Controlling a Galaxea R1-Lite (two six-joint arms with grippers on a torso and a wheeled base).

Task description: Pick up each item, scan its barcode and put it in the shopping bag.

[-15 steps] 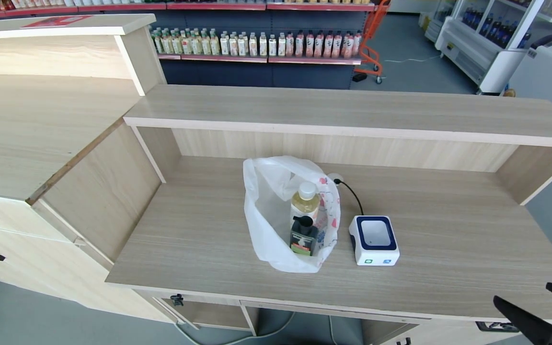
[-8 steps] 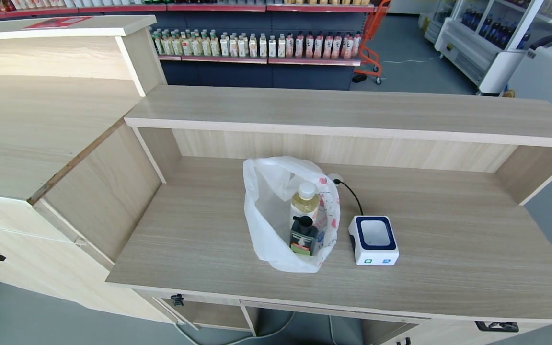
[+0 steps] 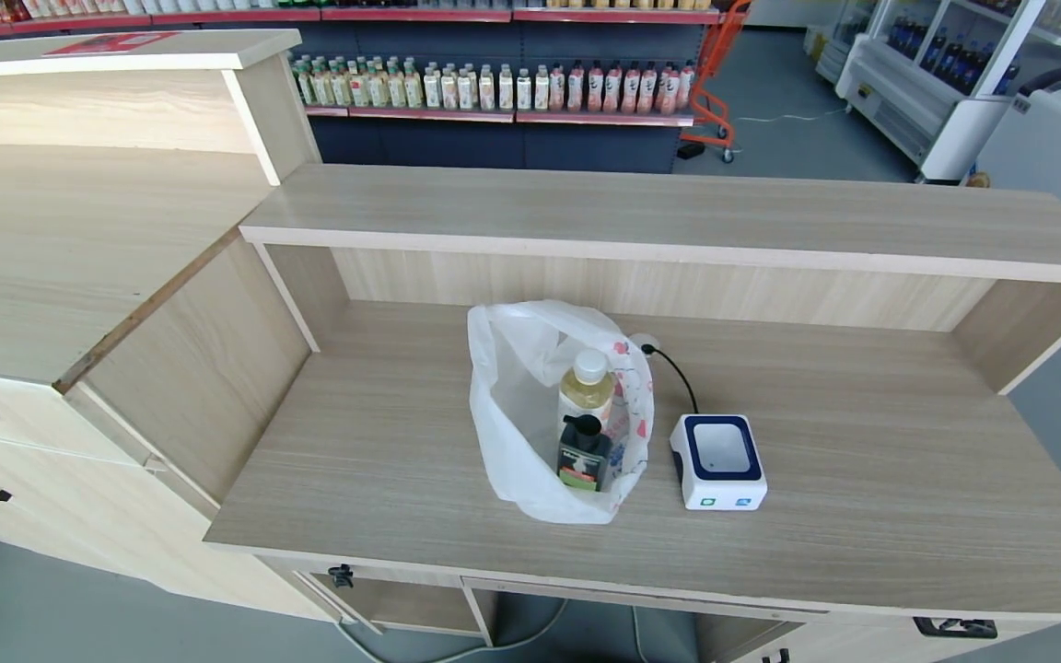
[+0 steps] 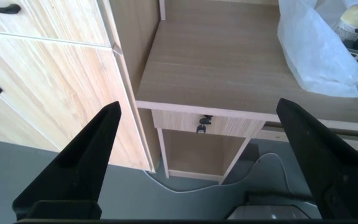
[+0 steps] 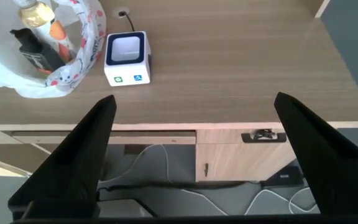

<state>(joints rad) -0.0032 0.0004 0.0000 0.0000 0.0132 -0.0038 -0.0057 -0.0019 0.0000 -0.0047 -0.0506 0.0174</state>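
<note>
I see the thin, crinkled white plastic shopping bag (image 3: pixel 507 442) standing open on the pale wood-grain counter (image 3: pixel 862 488). A round clear bottle (image 3: pixel 586 391) of yellowish liquid and a squarish dark bottle (image 3: pixel 583 460) stand upright inside it, and the boxy white scanner (image 3: pixel 719 456) with its blue-framed window sits just beside the bag, to its right. My left gripper (image 4: pixel 197 165) and right gripper (image 5: pixel 194 162) hang off the counter's near edge, tapered matte black fingers spread wide around nothing.
</note>
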